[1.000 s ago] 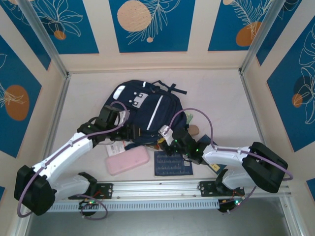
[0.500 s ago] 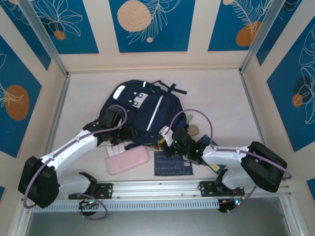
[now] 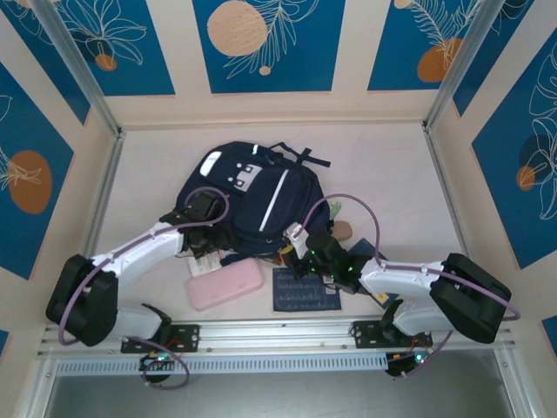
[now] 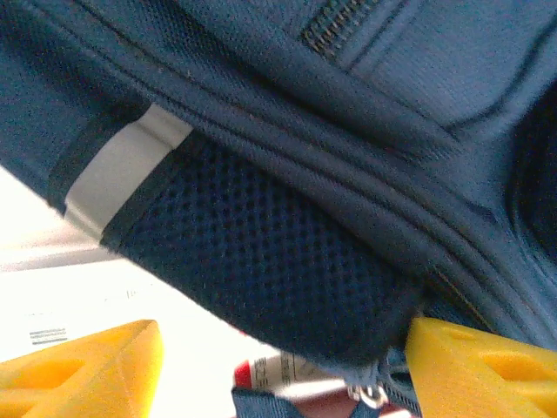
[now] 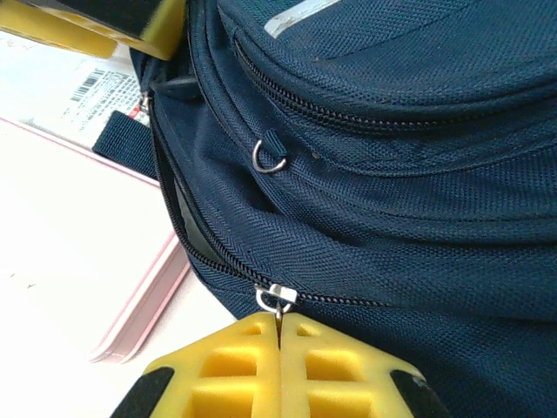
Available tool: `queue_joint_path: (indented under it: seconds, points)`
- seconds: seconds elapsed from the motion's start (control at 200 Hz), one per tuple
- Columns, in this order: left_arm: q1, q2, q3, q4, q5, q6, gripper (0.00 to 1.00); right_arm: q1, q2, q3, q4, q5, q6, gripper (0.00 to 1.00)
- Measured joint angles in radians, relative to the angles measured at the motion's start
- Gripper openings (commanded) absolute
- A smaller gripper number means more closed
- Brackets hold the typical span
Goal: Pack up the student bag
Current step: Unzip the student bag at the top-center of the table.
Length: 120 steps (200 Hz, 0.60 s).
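Observation:
The student bag (image 3: 257,196), navy with white stripes, lies flat mid-table. My left gripper (image 3: 211,233) is at its near-left corner. In the left wrist view the left gripper (image 4: 278,374) is open, its yellow fingers (image 4: 87,370) wide apart. The bag's mesh side pocket (image 4: 261,261) hangs just above them and touches the right one. My right gripper (image 5: 278,326) is shut on the metal zipper pull (image 5: 277,298) of the bag (image 5: 392,174). To the left of the slider the zip is parted. In the top view this gripper (image 3: 291,251) is at the bag's near edge.
A pink pencil case (image 3: 224,285) lies in front of the bag, also in the right wrist view (image 5: 144,287). A dark blue patterned book (image 3: 305,289) lies beside it. A barcoded paper (image 3: 204,261) sits under the left arm. Small items (image 3: 341,228) lie right of the bag. Walls enclose the table.
My left arm has moved down against the bag's corner, and its jaws have widened. The right gripper has stayed shut at the zip, barely moving.

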Motion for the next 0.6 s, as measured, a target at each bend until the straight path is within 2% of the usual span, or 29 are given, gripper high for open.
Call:
queue_joint_path:
  seconds: [0.145, 0.32, 0.6]
  points:
    - [0.0, 0.084, 0.051, 0.004, -0.014, -0.01, 0.6, 0.0, -0.007, 0.0, -0.012, -0.004, -0.002, 0.0]
    - [0.004, 0.109, 0.08, -0.01, -0.039, -0.013, 0.59, 0.0, -0.035, 0.014, -0.07, 0.006, -0.022, 0.0]
    - [0.069, 0.133, 0.123, -0.053, -0.049, -0.01, 0.58, 0.0, -0.063, 0.049, -0.158, 0.058, -0.068, 0.0]
